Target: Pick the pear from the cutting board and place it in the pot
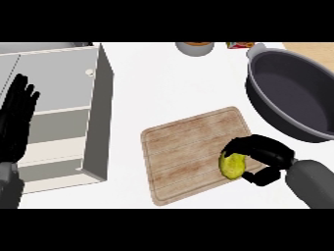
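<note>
White counter (169, 83), seen from above. Wooden cutting board (191, 152) at centre. Pear (232, 165), yellow-green, at the board's right edge, enclosed by the curled fingers of the right hand (265, 156). Dark pot (299, 98) at upper right, just beyond the board's corner. Left hand (11, 120) at the left edge, fingers straight and up, holding nothing, over a white drawer unit (61, 112).
</note>
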